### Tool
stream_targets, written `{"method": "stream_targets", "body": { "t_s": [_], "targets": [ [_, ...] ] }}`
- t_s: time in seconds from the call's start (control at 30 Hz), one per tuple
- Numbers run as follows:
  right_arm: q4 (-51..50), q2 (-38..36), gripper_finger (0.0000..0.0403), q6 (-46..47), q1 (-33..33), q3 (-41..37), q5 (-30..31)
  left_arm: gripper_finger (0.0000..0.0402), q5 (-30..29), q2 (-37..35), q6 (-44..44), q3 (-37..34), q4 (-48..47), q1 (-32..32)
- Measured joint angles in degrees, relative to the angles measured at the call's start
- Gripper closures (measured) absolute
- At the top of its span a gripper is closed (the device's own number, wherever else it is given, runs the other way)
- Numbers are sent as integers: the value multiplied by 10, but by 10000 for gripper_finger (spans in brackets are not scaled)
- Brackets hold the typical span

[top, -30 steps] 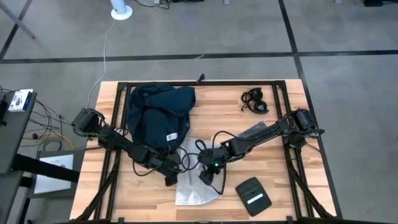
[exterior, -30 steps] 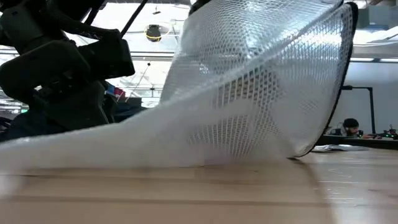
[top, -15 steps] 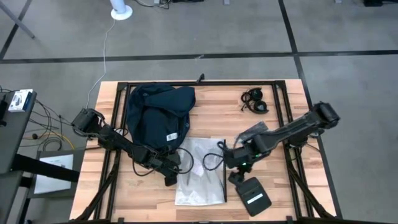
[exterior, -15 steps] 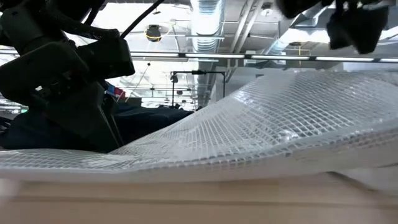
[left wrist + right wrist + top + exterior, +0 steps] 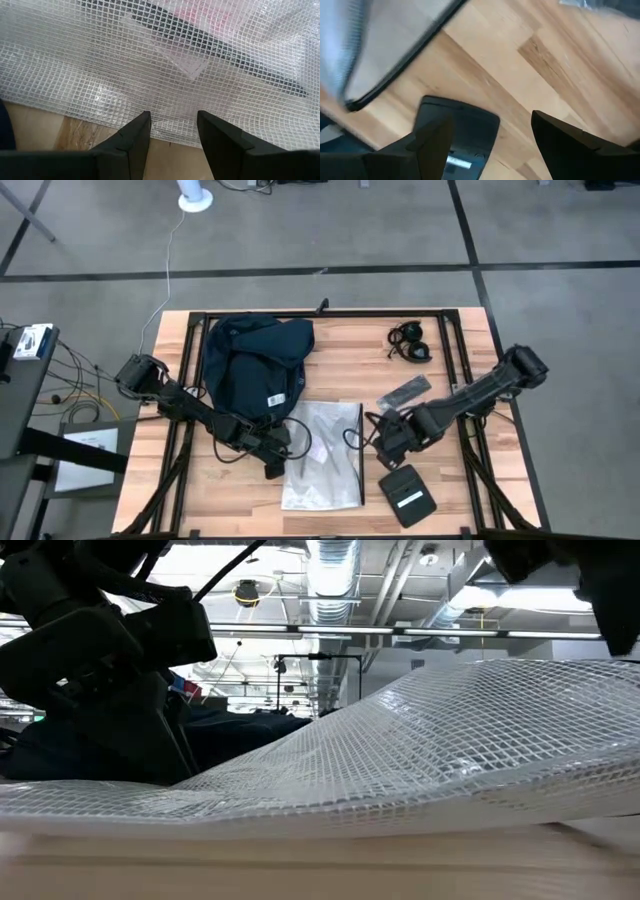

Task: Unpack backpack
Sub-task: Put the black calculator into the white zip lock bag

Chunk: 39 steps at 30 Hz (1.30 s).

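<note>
Beside the backpack (image 5: 252,365), left gripper (image 5: 172,131) sat open at the mesh pouch (image 5: 322,452) edge, likely pinning it. Right gripper (image 5: 490,137) hovered open over the black pouch (image 5: 407,494), a probable next grab

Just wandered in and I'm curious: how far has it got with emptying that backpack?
Partly done, it seems. A clear mesh pouch, a black flat pouch, headphones and a dark flat item lie on the table. Both grippers, left and right, are open and hold nothing. The backpack may hold more; its inside is hidden.
</note>
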Motion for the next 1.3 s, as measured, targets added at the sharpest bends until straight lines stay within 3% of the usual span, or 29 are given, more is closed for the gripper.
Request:
{"method": "stream_targets", "body": {
  "t_s": [0.3,0.53,0.73,0.83,1.0,1.13,1.23,1.3],
  "targets": [
    [-58,60,143,64,66,0,-71,250,8,0,21,0,0,3],
    [-88,50,150,162,135,0,-83,250,7,-37,37,28,-54,1],
    [-96,50,195,224,173,0,-67,261,-31,-125,79,103,-224,8],
    [-101,50,229,239,190,0,-65,274,-25,-161,74,127,-229,15],
    [-93,50,310,241,227,0,-52,321,1,-155,59,149,-148,10],
    [-91,50,384,256,256,0,-23,381,5,-94,61,150,-13,-6],
    [-75,50,395,275,268,-1,4,396,30,-32,67,153,112,-18],
    [-40,50,395,276,273,-7,14,399,37,9,66,174,145,-25]
  ]
}}
